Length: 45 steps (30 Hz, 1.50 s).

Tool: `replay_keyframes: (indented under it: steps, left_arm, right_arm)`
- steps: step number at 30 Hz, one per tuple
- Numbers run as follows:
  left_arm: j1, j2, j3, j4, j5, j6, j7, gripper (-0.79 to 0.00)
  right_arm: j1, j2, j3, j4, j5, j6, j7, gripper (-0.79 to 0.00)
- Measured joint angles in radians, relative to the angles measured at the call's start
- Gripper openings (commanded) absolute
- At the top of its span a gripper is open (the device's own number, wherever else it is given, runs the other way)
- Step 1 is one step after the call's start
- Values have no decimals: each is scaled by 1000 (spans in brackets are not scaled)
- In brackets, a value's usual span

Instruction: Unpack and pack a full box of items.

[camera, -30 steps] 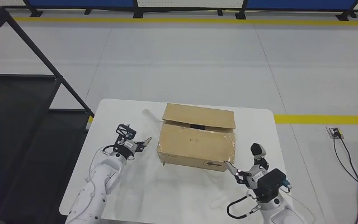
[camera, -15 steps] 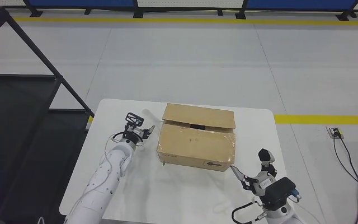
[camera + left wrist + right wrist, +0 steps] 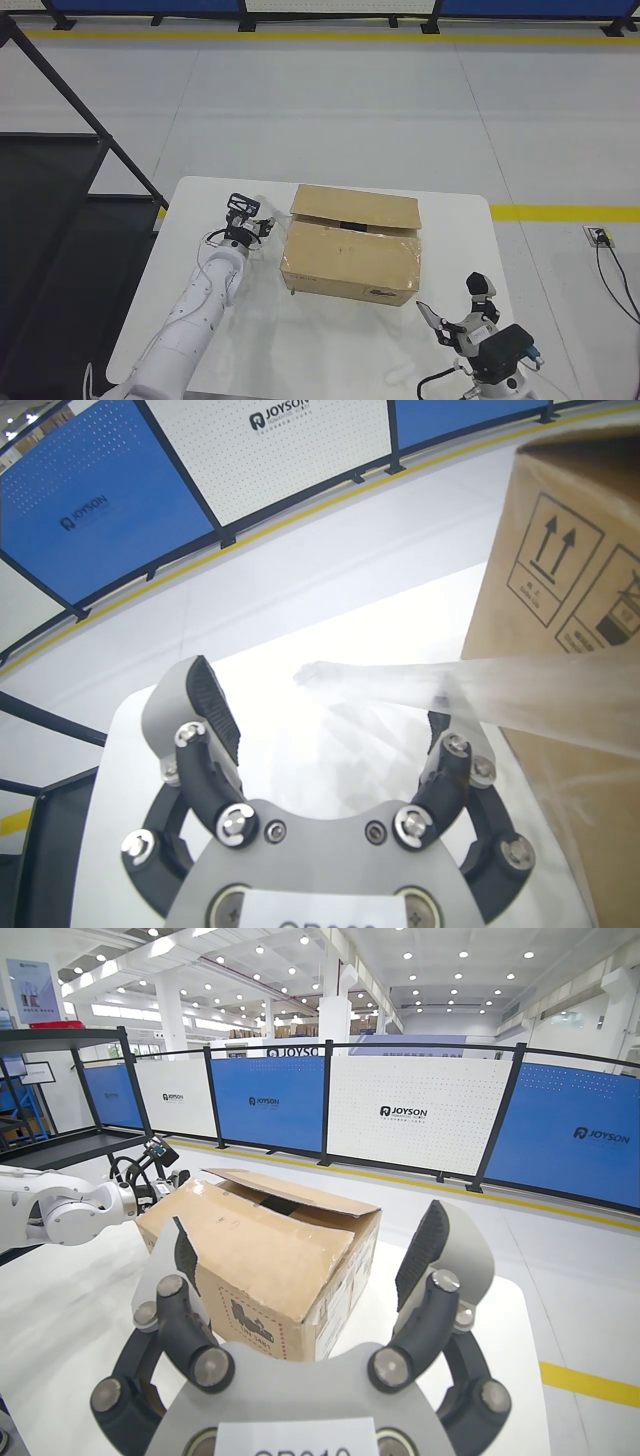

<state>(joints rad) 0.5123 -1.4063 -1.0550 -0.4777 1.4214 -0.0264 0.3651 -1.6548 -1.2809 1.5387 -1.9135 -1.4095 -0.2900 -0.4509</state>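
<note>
Box of brown cardboard is sitting mid-desk, its top flaps lying mostly shut with a dark gap between them. The left arm is holding its jaws wide open just beside the box's left end, gripping nothing; a strip of clear tape coming off the box is crossing in front of one jaw. The right arm is hovering near the desk's front right corner, apart from the box, jaws wide open and empty.
</note>
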Motion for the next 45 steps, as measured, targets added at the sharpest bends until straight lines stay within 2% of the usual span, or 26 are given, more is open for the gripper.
replay_keyframes:
  steps: [9, 21, 33, 45]
  left_arm:
    - [-21, -5, -21, 51, -41, 1, 98, 0]
    - [18, 19, -69, 34, -58, 25, 161, 0]
    - [117, 52, -136, -97, -81, 49, 171, 0]
    - [287, 92, -222, -326, -83, 50, 81, 0]
  right_arm:
    - [8, 3, -3, 0, 1, -7, 18, 0]
    - [41, 7, -12, 8, 3, -22, 40, 0]
    - [53, 10, -16, 15, 5, -27, 39, 0]
    - [69, 14, -19, 16, 2, -30, 43, 0]
